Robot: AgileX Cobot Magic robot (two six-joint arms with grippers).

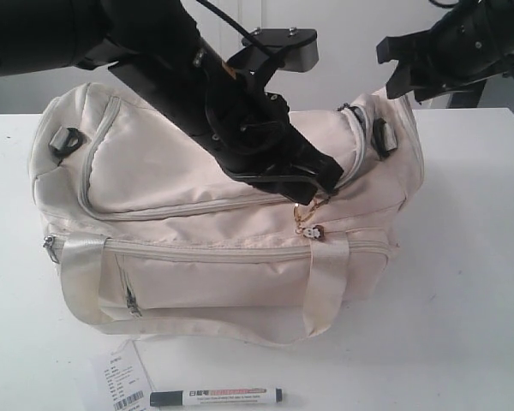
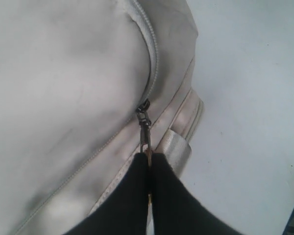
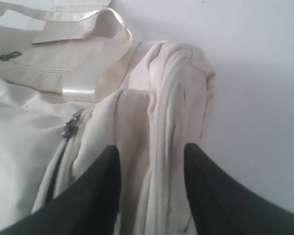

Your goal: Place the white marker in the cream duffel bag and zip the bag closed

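cream duffel bag (image 1: 197,171): qty 1, under L gripper (image 1: 321,190).
white marker (image 1: 216,396): qty 1, well apart from both grippers.
barcode tag (image 1: 120,381): qty 1, likewise far off, beside marker.
gold zip charm (image 1: 307,218): qty 1, at L gripper tips.
Grippers: qty 2, incl. R gripper (image 1: 392,68).
table (image 1: 463,300): qty 1.

I have the duffel bag (image 1: 197,257) mid-table (image 1: 463,300), the marker (image 1: 216,396) lying before it just right of a paper tag (image 1: 120,381), my left gripper (image 2: 149,159) at the zipper pull (image 2: 146,122) on its top, and my right gripper (image 3: 152,152) over its right end.
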